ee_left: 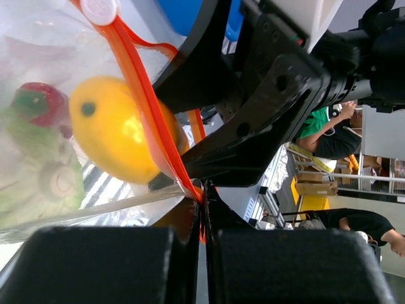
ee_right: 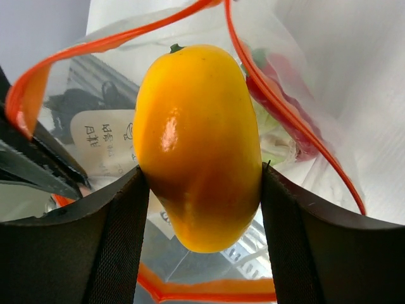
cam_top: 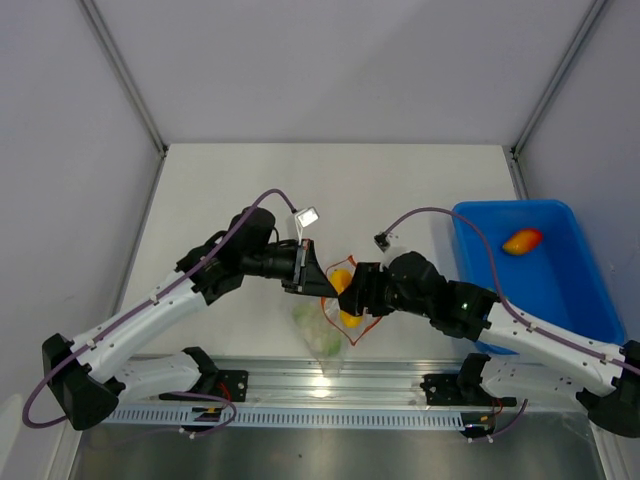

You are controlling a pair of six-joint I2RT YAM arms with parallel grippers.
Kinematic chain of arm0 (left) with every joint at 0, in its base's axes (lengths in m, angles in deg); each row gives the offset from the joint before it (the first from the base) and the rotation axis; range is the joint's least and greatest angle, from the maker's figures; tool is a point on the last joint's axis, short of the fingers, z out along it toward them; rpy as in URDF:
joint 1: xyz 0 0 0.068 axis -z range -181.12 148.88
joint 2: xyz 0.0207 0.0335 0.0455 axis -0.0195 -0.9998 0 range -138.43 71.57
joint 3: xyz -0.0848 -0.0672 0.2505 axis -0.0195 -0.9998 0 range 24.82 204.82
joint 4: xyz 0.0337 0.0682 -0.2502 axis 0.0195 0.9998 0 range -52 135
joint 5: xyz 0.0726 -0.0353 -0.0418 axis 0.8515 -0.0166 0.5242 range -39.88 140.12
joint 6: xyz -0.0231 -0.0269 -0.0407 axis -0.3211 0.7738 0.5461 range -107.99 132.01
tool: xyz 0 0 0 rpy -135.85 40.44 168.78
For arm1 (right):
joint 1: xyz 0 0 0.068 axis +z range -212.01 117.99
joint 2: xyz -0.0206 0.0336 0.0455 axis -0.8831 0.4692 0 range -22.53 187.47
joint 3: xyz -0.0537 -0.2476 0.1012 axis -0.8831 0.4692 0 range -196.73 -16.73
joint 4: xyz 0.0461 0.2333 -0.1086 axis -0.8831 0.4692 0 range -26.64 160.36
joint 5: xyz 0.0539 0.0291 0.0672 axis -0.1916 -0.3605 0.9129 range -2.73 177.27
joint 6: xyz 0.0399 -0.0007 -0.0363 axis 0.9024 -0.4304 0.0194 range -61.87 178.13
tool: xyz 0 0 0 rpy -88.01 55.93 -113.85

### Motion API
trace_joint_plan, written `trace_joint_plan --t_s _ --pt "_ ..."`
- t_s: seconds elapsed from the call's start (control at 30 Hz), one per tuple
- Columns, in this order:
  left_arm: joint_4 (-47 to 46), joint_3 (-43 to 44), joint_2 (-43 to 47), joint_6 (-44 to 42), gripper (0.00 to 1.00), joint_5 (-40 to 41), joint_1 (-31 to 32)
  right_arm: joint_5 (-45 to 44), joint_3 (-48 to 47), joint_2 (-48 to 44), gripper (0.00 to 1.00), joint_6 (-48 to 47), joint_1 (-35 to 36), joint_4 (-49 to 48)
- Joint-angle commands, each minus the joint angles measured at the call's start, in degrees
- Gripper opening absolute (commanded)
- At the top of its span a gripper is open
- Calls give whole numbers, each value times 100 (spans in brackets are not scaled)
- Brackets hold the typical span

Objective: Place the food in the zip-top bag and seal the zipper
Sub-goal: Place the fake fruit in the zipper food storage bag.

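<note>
— So, where is the orange-yellow fruit [ee_right: 196, 145]?
— Clamped across its narrow waist by the right gripper [ee_right: 201, 190], whose jaws press both flanks. Its long axis runs crosswise to the gripper, stem end to one side.
— Going where?
— Into the zip-top bag [cam_top: 322, 335]. The zipper [ee_left: 142, 95] loops open all around the fruit.
— And the left gripper [ee_left: 202, 221]?
— Its jaws are pinched tight on the zipper at one side of the mouth, holding the bag over the table.
— Anything inside?
— The red chili [ee_left: 38, 101] and green bunch [ee_left: 25, 145] lie deeper inside.
</note>
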Motion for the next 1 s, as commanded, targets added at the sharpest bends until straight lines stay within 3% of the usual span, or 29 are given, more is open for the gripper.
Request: trace_joint_plan --t_s 0.0,0.1,0.17,0.73,0.97 --pt "-174 213 48 76 1 32 -20 254 -17 176 47 -147 134 -237" --pt "-157 258 12 50 1 32 -20 168 -149 247 74 -314 204 8" --pt "-148 284 12 32 1 40 -20 -24 -254 212 82 -420 204 219" --pt "-104 196 12 -108 0 41 -28 -1440 -1353 -201 82 -930 -94 1705" --pt "-236 47 -5 -99 1 -82 -28 -2750 -1652 -280 80 -877 -1209 2031"
